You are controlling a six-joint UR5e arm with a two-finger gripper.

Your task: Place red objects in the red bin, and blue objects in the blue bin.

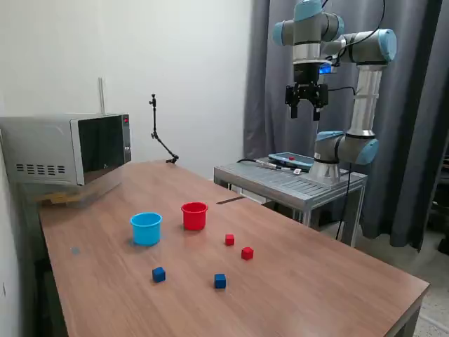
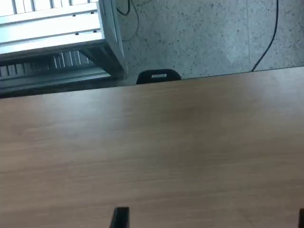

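In the exterior view two small red cubes (image 1: 229,239) (image 1: 247,253) lie on the wooden table (image 1: 316,281), just right of the red cup (image 1: 194,215). Two dark blue cubes (image 1: 158,274) (image 1: 220,281) lie nearer the front edge. The light blue cup (image 1: 146,228) stands left of the red cup. My gripper (image 1: 306,109) hangs high above the table's far side, open and empty, far from all of them. The wrist view shows bare table (image 2: 152,156), two fingertips (image 2: 120,217) at the frame edge, and the floor and metal stand beyond the table; no cubes or cups show there.
A microwave (image 1: 66,149) stands at the table's back left. A small black stand (image 1: 160,137) is at the far edge. The arm's metal base table (image 1: 287,184) with a tablet sits behind the table on the exterior view's right. Cables lie on the floor (image 2: 213,33).
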